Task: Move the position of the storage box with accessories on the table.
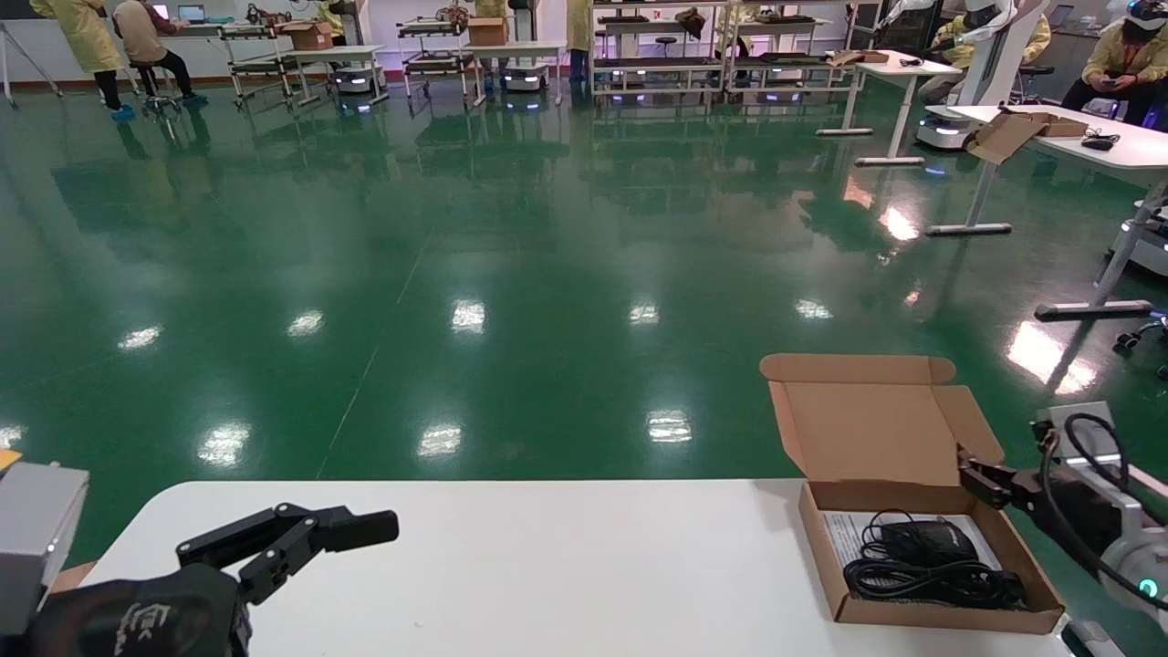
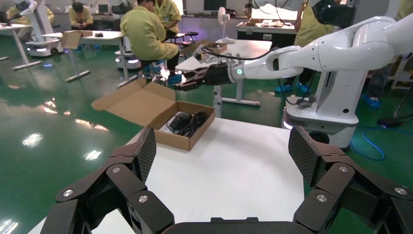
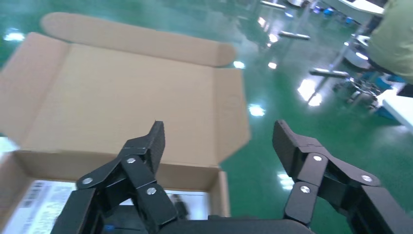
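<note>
The storage box, shallow brown cardboard, sits at the right end of the white table with its lid standing open. Inside lie the accessories: a black mouse with coiled cable on a white printed sheet. My right gripper is open at the box's rear right corner. In the right wrist view the right gripper straddles the box's side wall, touching nothing. My left gripper hangs open and empty over the table's left part, far from the box.
The box lies close to the table's right edge and far edge, with green floor beyond. The table stretches bare from the box to the left gripper. Other white tables, shelves and seated people stand far off.
</note>
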Controlling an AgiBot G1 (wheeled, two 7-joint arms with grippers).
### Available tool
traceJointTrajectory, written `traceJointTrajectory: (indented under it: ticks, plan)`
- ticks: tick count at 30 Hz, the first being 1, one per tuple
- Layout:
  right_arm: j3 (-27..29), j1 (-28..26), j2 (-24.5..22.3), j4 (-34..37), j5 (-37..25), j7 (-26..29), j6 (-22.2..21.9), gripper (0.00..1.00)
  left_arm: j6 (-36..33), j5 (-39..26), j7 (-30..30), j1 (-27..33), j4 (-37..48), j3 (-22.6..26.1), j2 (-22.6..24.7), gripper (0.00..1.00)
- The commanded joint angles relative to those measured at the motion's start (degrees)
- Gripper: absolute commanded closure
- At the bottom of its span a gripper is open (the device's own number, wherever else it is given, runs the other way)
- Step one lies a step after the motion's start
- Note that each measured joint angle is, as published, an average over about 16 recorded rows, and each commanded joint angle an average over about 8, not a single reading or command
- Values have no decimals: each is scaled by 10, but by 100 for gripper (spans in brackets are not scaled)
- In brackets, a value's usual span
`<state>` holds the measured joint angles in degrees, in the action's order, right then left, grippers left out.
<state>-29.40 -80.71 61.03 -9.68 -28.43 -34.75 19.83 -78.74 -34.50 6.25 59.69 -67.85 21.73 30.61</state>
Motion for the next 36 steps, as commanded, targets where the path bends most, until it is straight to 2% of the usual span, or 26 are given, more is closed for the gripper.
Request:
traceJointTrajectory:
  ticks: [1, 8, 11, 19, 31, 36]
  plan:
    - [11, 3, 1, -2, 10, -20, 11, 0, 0, 0, 0, 0, 0, 0, 0, 0]
    - [95, 33, 28, -55, 93, -96, 54, 0, 0, 0, 0, 0, 0, 0, 0, 0]
    - [126, 48, 30, -95, 127, -108, 70, 0, 0, 0, 0, 0, 0, 0, 0, 0]
    - [159, 50, 9, -182, 181, -46, 80, 0, 0, 0, 0, 0, 0, 0, 0, 0]
    - [155, 48, 8, -178, 178, -44, 78, 0, 0, 0, 0, 0, 0, 0, 0, 0]
    - [154, 53, -2, -194, 165, -27, 100, 0, 0, 0, 0, 0, 0, 0, 0, 0]
